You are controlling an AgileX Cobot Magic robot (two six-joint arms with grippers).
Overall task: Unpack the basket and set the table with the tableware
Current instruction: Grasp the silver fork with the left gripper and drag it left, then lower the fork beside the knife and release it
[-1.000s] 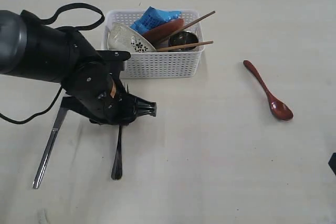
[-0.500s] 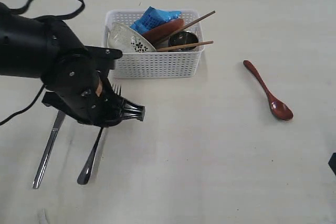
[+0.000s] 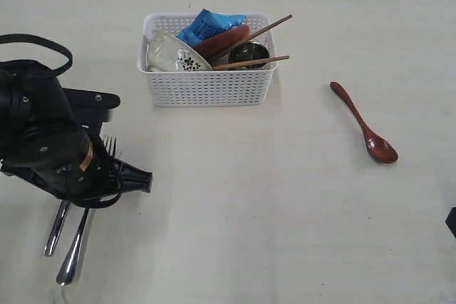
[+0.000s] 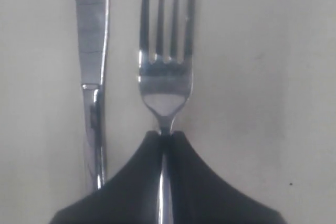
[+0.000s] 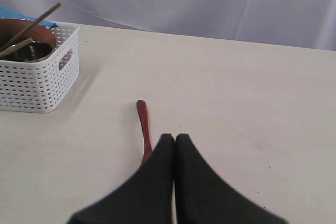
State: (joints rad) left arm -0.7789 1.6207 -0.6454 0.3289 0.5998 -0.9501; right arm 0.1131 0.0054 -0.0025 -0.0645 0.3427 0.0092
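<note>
Dragged toward 8 o'clock, fork (image 4: pixel 165 77) now lies just beside knife (image 4: pixel 92 51) on table (image 3: pixel 285 211), at 7 o'clock from basket (image 3: pixel 206 89). Left gripper (image 4: pixel 165 135) clamps its neck; right gripper (image 5: pixel 175 139) is closed, empty.

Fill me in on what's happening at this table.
A two-armed robot is unpacking the basket to set the table. The left gripper is shut on the neck of the fork, beside the knife. The red spoon lies on the right; the right gripper is shut and empty. The bowl, chopsticks, cup and plate sit in the basket.
</note>
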